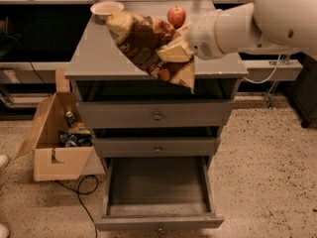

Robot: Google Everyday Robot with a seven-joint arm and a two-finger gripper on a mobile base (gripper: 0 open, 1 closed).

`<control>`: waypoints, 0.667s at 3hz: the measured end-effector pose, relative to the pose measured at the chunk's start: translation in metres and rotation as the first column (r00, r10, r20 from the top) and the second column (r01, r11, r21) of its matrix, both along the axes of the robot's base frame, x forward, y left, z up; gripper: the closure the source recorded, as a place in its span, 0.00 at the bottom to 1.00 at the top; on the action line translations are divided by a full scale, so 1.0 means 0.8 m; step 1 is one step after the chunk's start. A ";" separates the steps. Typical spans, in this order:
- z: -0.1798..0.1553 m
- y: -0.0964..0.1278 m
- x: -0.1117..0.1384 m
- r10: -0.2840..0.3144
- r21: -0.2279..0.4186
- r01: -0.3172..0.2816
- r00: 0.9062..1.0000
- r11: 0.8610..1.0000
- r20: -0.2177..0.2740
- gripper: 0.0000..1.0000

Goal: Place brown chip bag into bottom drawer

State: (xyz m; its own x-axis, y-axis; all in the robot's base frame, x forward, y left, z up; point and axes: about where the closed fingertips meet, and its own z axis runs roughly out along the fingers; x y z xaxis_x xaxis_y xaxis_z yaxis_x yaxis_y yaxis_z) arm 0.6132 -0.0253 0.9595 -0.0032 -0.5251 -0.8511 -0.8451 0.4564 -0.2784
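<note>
a crinkly brown chip bag with pale yellow ends [143, 43] hangs tilted across the front edge of the flat grey counter [94, 58], toward its right corner, probably held clear so it can go down to the open grey wooden bottom drawer [156, 187] below. the white arm reaches in level from the right edge; its two-finger gripper [174, 51] has jaws clamped on the bag's middle

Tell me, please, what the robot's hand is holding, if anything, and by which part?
The hand holds the brown chip bag at about mid-length, along its right side, over the front of the cabinet top.
</note>
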 end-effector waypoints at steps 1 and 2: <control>-0.002 -0.024 -0.003 -0.032 0.003 0.032 0.999 0.999 -0.005 1.00; -0.026 -0.028 -0.016 0.017 -0.020 -0.018 1.000 1.000 -0.025 1.00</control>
State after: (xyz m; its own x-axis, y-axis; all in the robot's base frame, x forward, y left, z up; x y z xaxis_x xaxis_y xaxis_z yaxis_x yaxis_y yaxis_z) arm 0.6006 -0.0475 0.9390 -0.0150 -0.5426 -0.8398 -0.8598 0.4357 -0.2661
